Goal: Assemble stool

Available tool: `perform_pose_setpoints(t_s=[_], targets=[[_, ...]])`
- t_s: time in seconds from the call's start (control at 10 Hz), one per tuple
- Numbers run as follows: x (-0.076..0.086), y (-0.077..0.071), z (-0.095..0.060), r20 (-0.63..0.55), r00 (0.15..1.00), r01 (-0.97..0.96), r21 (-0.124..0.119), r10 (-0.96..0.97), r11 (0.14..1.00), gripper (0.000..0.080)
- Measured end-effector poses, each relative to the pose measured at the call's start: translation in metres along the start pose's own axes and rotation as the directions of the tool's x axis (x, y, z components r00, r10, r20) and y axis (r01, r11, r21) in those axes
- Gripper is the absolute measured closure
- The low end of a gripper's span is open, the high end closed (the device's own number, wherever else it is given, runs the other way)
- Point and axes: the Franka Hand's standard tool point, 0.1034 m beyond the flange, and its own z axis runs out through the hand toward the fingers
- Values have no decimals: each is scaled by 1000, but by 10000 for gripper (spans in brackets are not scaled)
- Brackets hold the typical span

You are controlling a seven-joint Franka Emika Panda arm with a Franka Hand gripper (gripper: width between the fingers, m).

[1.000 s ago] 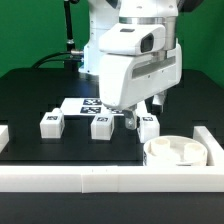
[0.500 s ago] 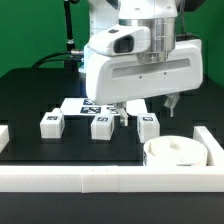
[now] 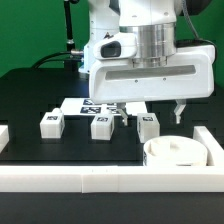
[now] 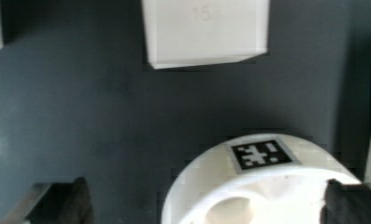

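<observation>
While the white robot arm (image 3: 140,60) hangs over the black bench (image 3: 30,95), its two-finger claw (image 3: 150,115) is spread wide and holds nothing. One dark fingertip (image 3: 122,119) points toward the exterior view's left and the other toward its right.

The stool lies in loose parts. Its thick round white plastic seat disc (image 3: 172,152) rests at the near right of the bench, just inside the corner of the long white border rails (image 3: 100,180). Three short blocky white legs with black-and-white square tags stand in a row farther back: the left leg (image 3: 52,123), the middle leg (image 3: 101,125) and the right leg (image 3: 148,127). The right leg stands just beyond the seat disc and below the claw. Behind the legs lies the thin flat white marker board (image 3: 82,104).

In the wrist view, the seat disc (image 4: 253,175), bearing a square tag, shows between the fingers of the claw (image 4: 203,200). One white leg (image 4: 207,32) lies beyond it.
</observation>
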Motion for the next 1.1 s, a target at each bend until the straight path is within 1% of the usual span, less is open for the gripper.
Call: perform_pose_setpoints(t_s=[0.1,0.2,0.3,0.4,0.5,0.6,0.7,0.8,0.9,1.0,1.1], targets=[[-4,0,1,34,999,20,-2,-20,1000,151],[-4,2,3,36,999,19,-2,-19,1000,151],[-10,4,7,68,998,20,-5,-19,1000,151],[-20,5,8,157,987,18,-8,-17,1000,151],[-25,4,8,281,960,17,-8,-14,1000,151],[-25,2,8,377,926,17,-7,-13,1000,151],[-26,1,10,453,891,17,-7,-12,1000,151],[-30,1,12,522,853,18,-7,-12,1000,151],[-33,0,13,604,797,19,-7,-11,1000,151],[-31,0,16,642,766,19,-6,-11,1000,151],[-37,2,16,712,702,20,-7,-9,1000,151]])
